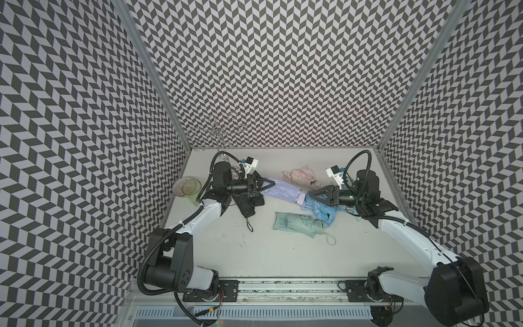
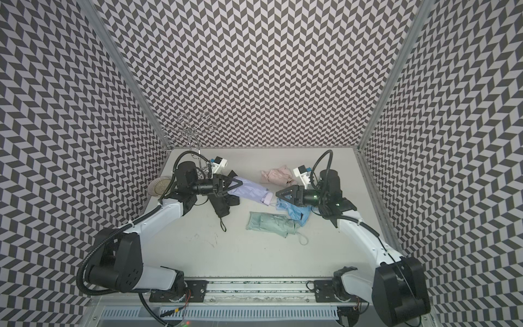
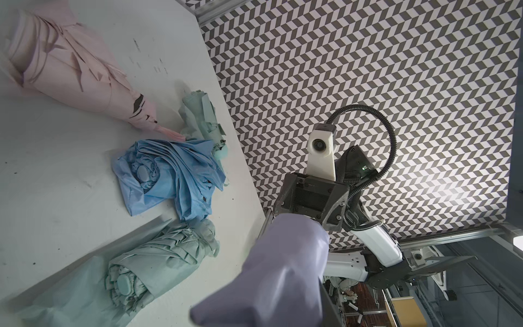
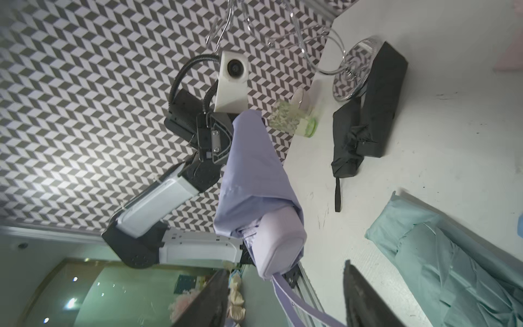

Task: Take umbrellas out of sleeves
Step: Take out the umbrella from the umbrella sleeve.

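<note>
Scuffed white table is enclosed by zigzag-patterned walls; lilac sleeve is pinched by left gripper; right gripper is held spread.

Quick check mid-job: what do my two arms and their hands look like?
The left arm and right arm: white links, black joints, ribbed black cable hoses. The left hand and right hand: black, triangular fingers, each topped by a white camera mount.

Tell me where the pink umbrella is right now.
In both top views the pink umbrella lies at the back of the table, right of centre, just behind the right gripper and the light blue umbrella.
</note>
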Robot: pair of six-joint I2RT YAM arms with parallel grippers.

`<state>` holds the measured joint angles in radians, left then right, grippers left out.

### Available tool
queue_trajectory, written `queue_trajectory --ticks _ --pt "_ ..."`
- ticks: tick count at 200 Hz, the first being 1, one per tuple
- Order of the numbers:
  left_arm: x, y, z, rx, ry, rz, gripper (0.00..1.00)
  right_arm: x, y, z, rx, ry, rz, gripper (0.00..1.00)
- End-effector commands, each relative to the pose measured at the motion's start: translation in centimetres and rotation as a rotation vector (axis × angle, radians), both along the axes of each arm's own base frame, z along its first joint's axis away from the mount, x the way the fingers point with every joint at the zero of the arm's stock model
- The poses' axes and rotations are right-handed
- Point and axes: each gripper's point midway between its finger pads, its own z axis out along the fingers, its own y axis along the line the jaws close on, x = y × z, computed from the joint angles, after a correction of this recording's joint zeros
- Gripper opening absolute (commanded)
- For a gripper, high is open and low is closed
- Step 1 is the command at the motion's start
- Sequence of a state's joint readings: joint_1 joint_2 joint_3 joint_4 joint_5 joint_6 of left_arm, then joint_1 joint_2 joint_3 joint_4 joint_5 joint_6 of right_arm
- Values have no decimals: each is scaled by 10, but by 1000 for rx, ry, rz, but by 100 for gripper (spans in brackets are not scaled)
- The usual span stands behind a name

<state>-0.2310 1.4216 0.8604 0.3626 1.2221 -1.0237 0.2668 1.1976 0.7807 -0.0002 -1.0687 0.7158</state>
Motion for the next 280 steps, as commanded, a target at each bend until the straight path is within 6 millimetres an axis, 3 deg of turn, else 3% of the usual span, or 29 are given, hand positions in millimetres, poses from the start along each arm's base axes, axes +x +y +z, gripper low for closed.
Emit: queue_trajectory --ticks 1,43,168,209,258,280 --pt "-10 -2 18 -36 -60 -46 0 -8 12 17 46 -60 64 57" --pt "-14 -1 17 -34 -62 -45 0 -17 29 12 36 -47 116 55" --pt "-22 -6 16 -29 -68 -69 0 -29 46 12 71 -43 160 48" --pt "-22 -6 11 -16 -62 -71 0 -28 45 17 80 -58 147 30" --pt "-23 -8 8 -10 -58 -85 0 -22 49 20 94 -62 153 44" --pt "-24 -9 8 -9 -58 -89 0 -20 52 23 100 -72 157 44"
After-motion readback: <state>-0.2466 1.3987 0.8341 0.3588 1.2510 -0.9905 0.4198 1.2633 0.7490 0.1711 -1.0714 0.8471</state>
